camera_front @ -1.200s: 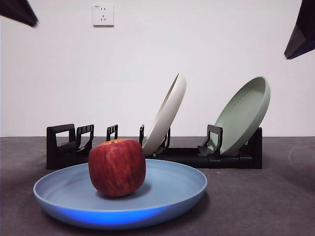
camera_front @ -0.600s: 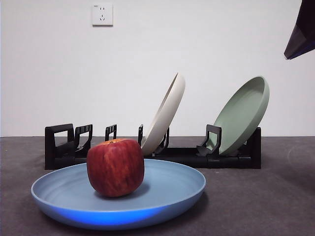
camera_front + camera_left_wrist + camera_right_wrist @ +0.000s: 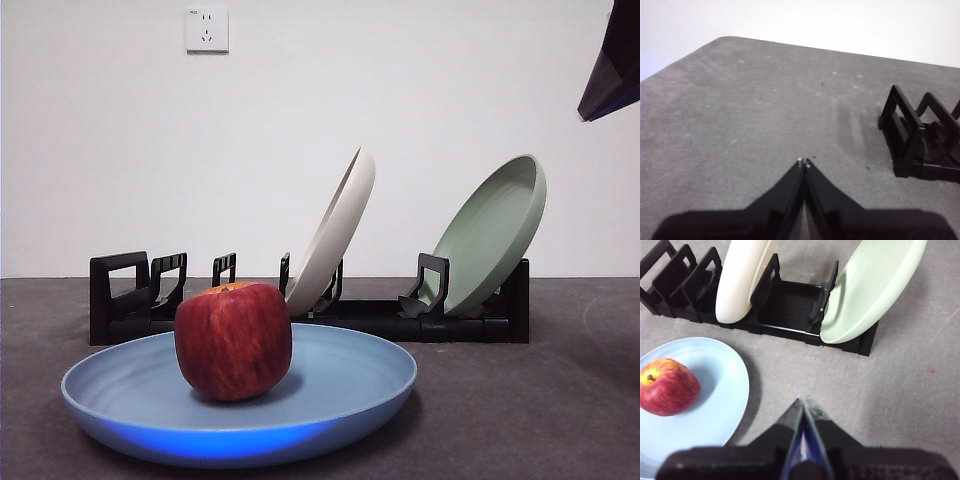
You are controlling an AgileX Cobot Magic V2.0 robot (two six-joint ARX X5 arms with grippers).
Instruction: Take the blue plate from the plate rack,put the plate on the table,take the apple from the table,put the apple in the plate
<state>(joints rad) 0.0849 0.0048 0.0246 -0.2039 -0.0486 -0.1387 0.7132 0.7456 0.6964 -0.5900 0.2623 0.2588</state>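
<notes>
The apple (image 3: 234,341) is seated upright in the blue plate (image 3: 340,385), left of the plate's middle, with its stem dimple turned up. The plate is laid flat on the counter (image 3: 520,410), near the camera and in front of the rack (image 3: 120,300). The rack is stretched across the counter farther back; a cream plate (image 3: 335,235) is propped in its middle slots and a green plate (image 3: 495,230) at its right end, both tilted to the right. The left slots are seen without plates. A wall socket (image 3: 206,29) is fixed high on the white wall behind.

The right claw (image 3: 802,402) is held above bare counter to the right of the blue plate and nearer than the rack, its jaws pressed together on nothing. The left claw (image 3: 803,163) is held over bare counter beyond the rack's left end, jaws likewise together and gripping nothing. In the front view only one dark arm tip (image 3: 612,65) is seen, at the top right corner.
</notes>
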